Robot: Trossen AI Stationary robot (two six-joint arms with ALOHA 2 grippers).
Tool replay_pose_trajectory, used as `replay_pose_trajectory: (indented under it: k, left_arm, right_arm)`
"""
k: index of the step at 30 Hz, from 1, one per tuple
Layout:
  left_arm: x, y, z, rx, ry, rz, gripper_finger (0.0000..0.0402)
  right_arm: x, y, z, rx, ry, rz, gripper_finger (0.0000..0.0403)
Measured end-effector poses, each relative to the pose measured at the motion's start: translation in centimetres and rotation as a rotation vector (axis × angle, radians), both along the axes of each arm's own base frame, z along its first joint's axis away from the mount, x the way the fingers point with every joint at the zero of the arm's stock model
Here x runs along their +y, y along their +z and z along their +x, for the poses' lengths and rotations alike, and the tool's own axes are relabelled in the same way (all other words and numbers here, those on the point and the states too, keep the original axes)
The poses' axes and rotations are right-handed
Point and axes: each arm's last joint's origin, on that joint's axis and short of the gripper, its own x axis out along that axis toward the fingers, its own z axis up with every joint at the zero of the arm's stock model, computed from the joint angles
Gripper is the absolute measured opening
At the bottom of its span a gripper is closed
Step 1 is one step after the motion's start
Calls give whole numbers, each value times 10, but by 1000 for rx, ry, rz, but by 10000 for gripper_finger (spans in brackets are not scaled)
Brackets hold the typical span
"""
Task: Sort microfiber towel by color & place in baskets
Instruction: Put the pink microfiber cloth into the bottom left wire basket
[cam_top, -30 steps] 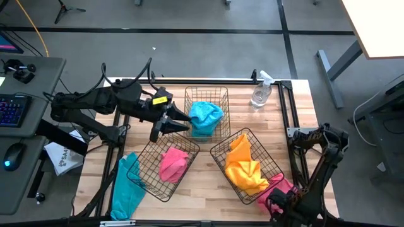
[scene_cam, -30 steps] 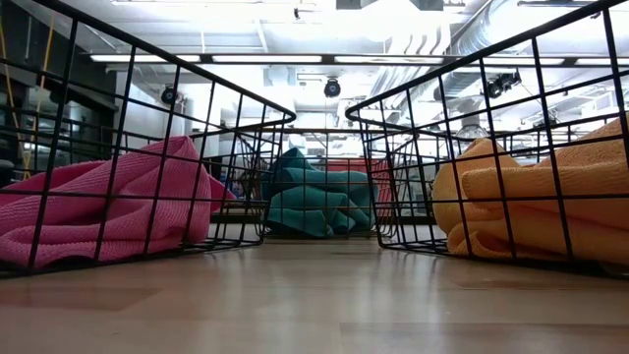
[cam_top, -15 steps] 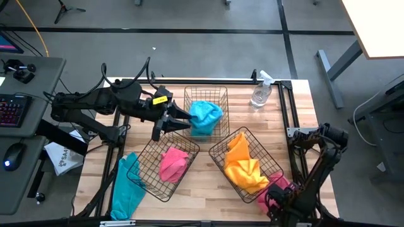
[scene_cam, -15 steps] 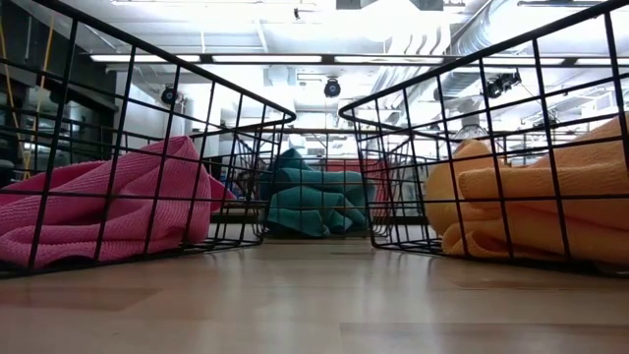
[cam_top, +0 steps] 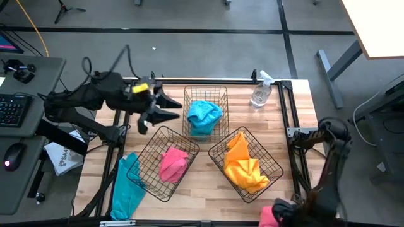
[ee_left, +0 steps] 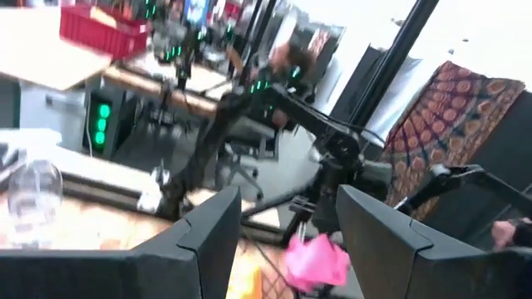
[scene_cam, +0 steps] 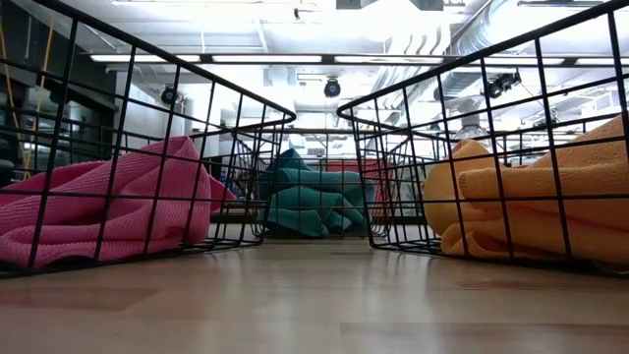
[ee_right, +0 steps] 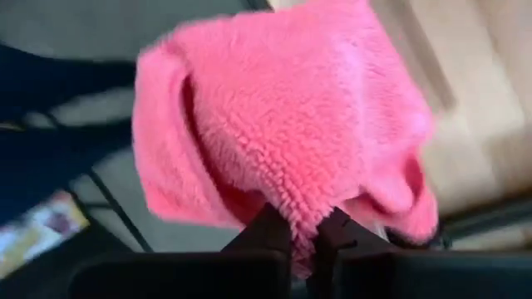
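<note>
I have three baskets on the table (cam_top: 208, 195): the far basket (cam_top: 205, 94) holds a blue towel (cam_top: 204, 116), the near left basket (cam_top: 165, 161) a pink towel (cam_top: 173, 162), the near right basket (cam_top: 247, 165) a yellow towel (cam_top: 243, 165). My right jaws (ee_right: 303, 241) are clamped on a second pink towel (ee_right: 283, 124) at the table's near right corner, so I should lift it high over the yellow basket's rim and let go above the pink one. My left jaws (cam_top: 158, 108) are apart beside the far basket, and one more blue towel (cam_top: 126, 189) lies off the near left side.
</note>
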Motion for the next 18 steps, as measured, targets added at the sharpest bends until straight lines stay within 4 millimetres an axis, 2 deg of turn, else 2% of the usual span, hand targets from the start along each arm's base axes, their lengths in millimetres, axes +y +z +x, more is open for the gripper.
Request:
replay_pose_trajectory:
  k: [2,5,8,12,18]
  left_arm:
    - [2,7,-8,-53,6,10,187]
    - [3,17,-19,-126,6,3,187]
    - [4,23,-30,-173,5,-3,187]
    - [5,26,-40,-175,-11,-32,187]
    - [5,23,-51,-128,-26,-51,187]
  right_arm:
    - [-8,38,8,-147,-12,-23,3]
    - [-32,87,24,-404,-54,-124,2]
    - [-59,113,50,-589,-52,-273,1]
    - [-92,117,103,-717,6,-456,1]
    - [-133,88,202,-952,133,-530,0]
